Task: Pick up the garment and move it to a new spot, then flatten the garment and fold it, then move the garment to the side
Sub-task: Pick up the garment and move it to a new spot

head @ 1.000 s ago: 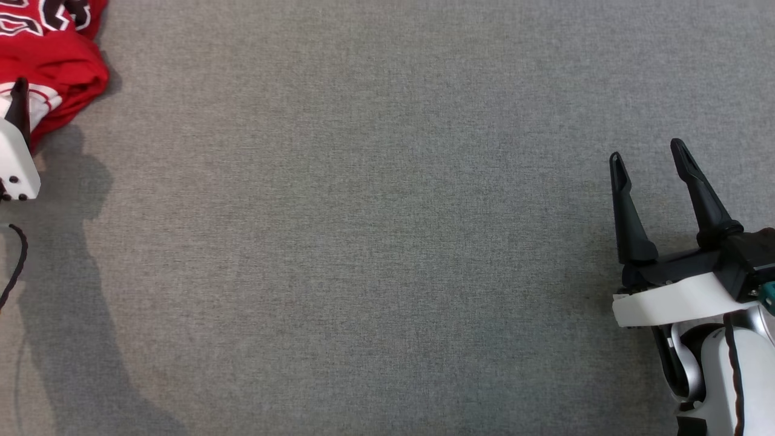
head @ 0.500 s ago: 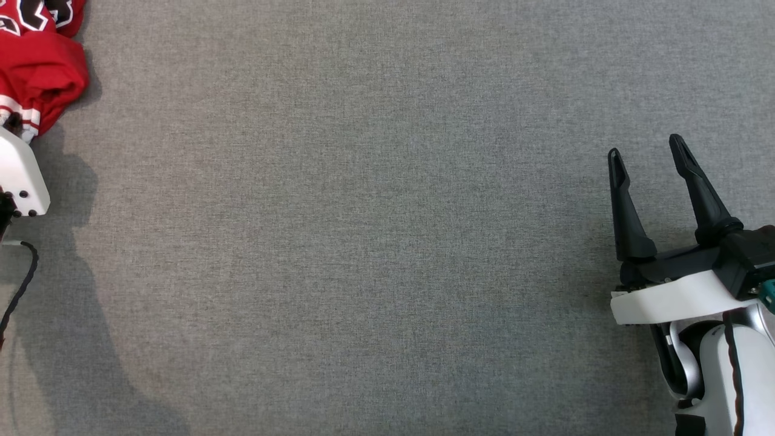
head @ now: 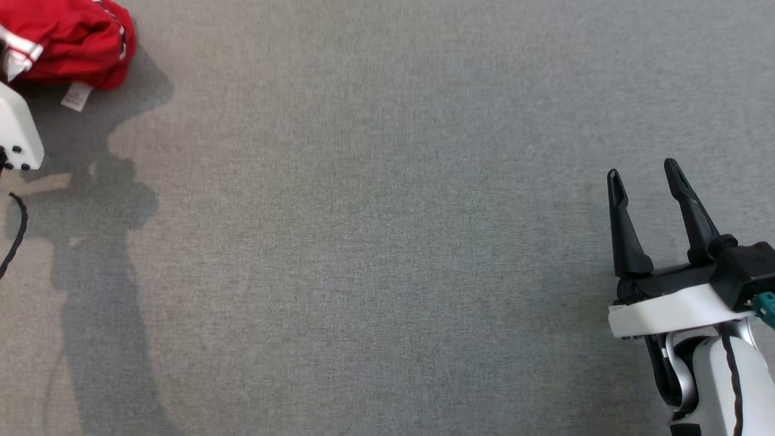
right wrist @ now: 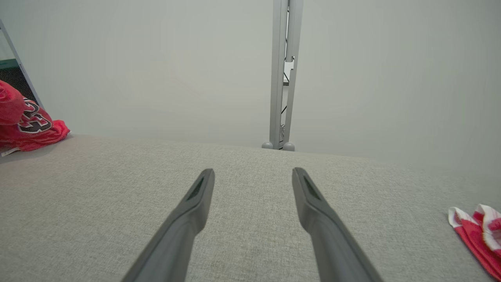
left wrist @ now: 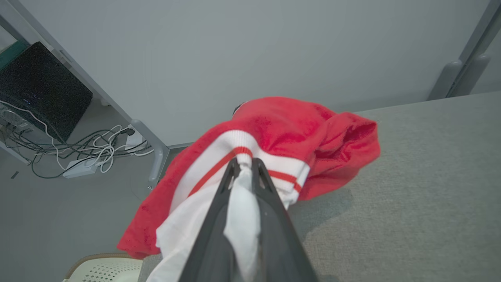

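Grey woven tabletop (head: pixel 387 254) lies bare across the middle of the head view; pale wall behind it in both wrist views.

Change: garment (head: pixel 72 36), red with white striped trim, sits at 10 o'clock in the head view, more bunched than half a second ago; a white tag (head: pixel 76 97) now dangles under it; its shadow (head: pixel 130 100) has spread wider and stands off from the cloth. Judgement: the bundle is lifted, at least mostly, so the pick-up is done and the carry to a new spot is under way; flattening and folding not yet begun.

Tools, near to far: right gripper (head: pixel 642 168) at 4 o'clock, fingers parted wide, nothing between them, over bare tabletop, well apart from the garment; left gripper (left wrist: pixel 245 161) at 9 o'clock on the head view's edge; its wrist view shows both fingers pinched almost together on the white ribbed hem, cloth squeezed between them and trailing back along them, the red body draping beyond the tips toward 1 o'clock.

Farther: right wrist view has the garment at 9 o'clock, number print showing; red and white scrap (right wrist: pixel 477 231) at 4 o'clock on the table, cannot tell what it belongs to; metal post (right wrist: pixel 282 78) at 12 o'clock.
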Controlling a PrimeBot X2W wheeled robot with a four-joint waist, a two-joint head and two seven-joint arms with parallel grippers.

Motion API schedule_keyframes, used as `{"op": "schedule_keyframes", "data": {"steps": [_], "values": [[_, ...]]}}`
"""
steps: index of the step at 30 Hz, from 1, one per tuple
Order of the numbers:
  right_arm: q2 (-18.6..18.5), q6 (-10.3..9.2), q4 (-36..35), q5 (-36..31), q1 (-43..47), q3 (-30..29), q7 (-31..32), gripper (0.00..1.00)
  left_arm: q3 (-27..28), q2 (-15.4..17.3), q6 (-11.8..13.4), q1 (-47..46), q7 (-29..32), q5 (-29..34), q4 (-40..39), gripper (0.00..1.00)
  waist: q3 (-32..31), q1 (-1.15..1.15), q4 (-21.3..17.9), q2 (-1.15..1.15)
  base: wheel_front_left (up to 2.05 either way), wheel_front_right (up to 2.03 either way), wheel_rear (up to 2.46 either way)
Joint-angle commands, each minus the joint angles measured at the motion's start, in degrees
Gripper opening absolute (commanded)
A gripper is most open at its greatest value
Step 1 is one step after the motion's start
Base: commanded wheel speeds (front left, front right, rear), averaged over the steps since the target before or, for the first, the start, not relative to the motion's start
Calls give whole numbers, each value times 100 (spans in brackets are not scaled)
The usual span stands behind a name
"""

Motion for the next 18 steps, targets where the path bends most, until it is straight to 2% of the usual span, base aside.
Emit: {"op": "schedule_keyframes", "data": {"steps": [1,9,13,14,18], "values": [[-30,-1,98,103,80,-8,-89,100,-96,-14,-28,-154,-72,30,-158,0,-365,0,-69,0,0,0,0],[-30,-1,427,342,252,-126,-242,100,-587,-276,-84,-417,15,77,-768,0,-991,0,-333,0,0,0,0],[-28,-1,573,455,384,-252,-306,100,-1040,-623,-81,-609,196,31,-1327,0,-1274,0,-554,0,0,0,0],[-28,-1,573,455,384,-252,-306,100,-1040,-623,-81,-609,196,31,-1327,0,-1274,0,-554,0,0,0,0],[-28,-1,647,512,484,-344,-333,100,-1314,-985,-82,-713,283,-79,-1815,0,-1406,0,-712,0,0,0,0]]}}
